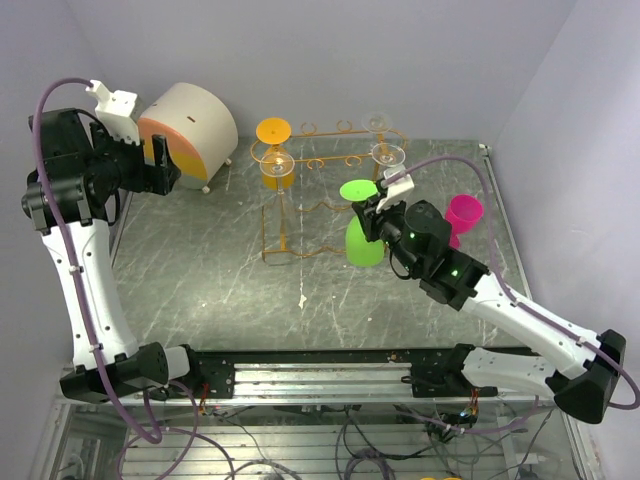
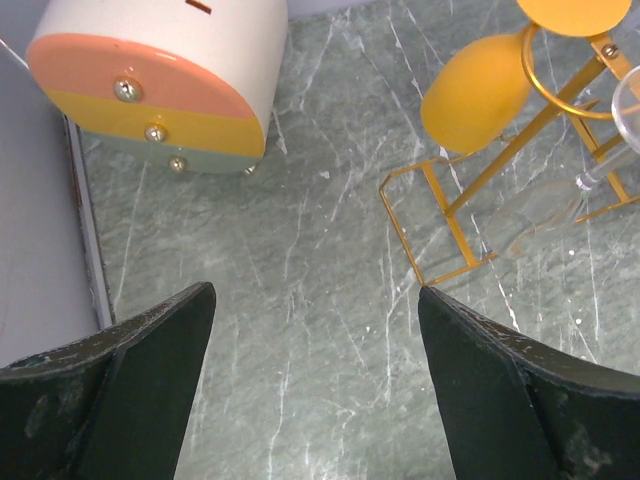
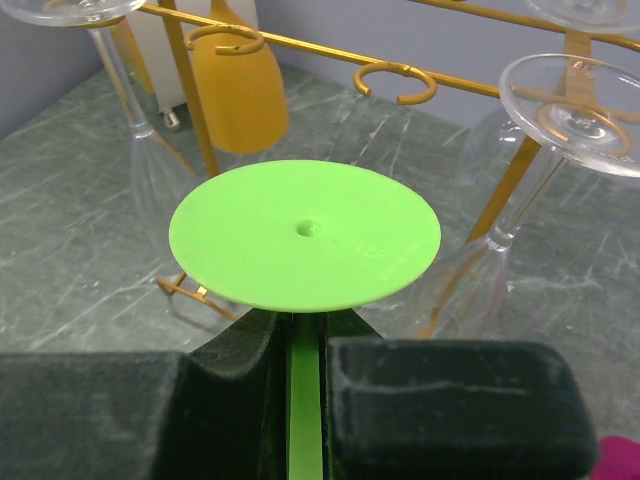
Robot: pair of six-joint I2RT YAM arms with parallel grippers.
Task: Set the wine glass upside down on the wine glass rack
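Note:
My right gripper is shut on the stem of a green wine glass and holds it upside down, foot up and bowl down. It is at the right front of the orange-gold wire rack. In the right wrist view the green foot sits just above my jaws, with the rack's top rail and an empty loop just beyond it. My left gripper is open and empty at the far left. In its own view it is above bare table.
An orange glass and clear glasses hang upside down on the rack. A pink glass stands just right of my right gripper. A rounded white box with coloured drawers stands at the back left, close to my left gripper.

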